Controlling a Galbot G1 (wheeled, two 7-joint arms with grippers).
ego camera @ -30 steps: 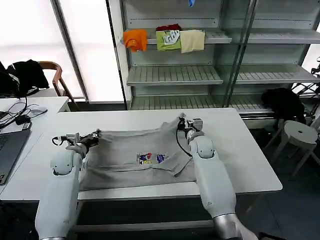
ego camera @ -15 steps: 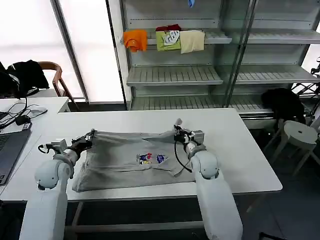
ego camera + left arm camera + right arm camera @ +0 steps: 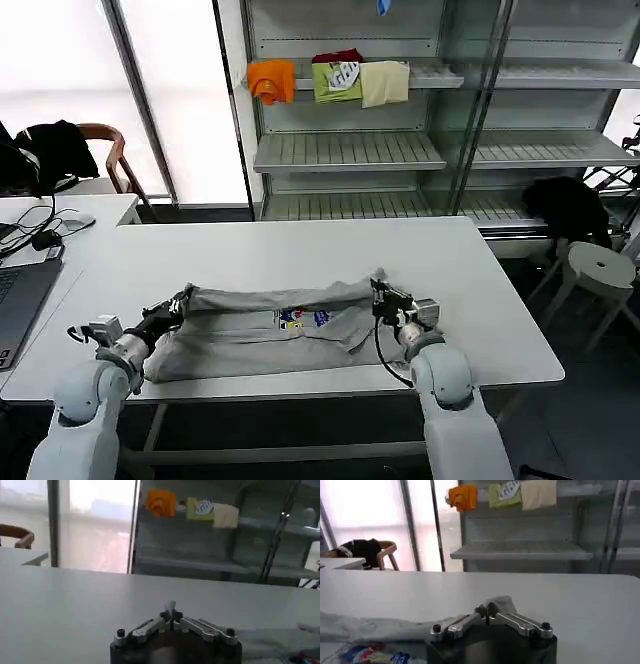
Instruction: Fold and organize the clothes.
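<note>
A light grey shirt [image 3: 255, 330] with a small multicoloured chest print [image 3: 300, 318] lies on the white table [image 3: 300, 250], its far edge doubled back toward the near edge. My left gripper [image 3: 183, 298] is shut on the folded edge's left corner, my right gripper [image 3: 378, 285] on its right corner. In the left wrist view the left gripper [image 3: 171, 615] pinches a tuft of grey cloth [image 3: 170, 605]. The right wrist view shows the right gripper [image 3: 485, 611] pinching cloth [image 3: 501, 603], with the shirt [image 3: 365, 627] trailing off to one side.
Folded orange, green and cream garments [image 3: 335, 78] sit on a metal shelf unit [image 3: 400, 150] behind the table. A laptop [image 3: 15, 295] and cables lie on a side desk at left. A stool [image 3: 600, 270] and a black garment stand at right.
Both grippers have drawn the shirt's far edge toward the near table edge, folding it over itself. The arms have pulled back and lower in view.
</note>
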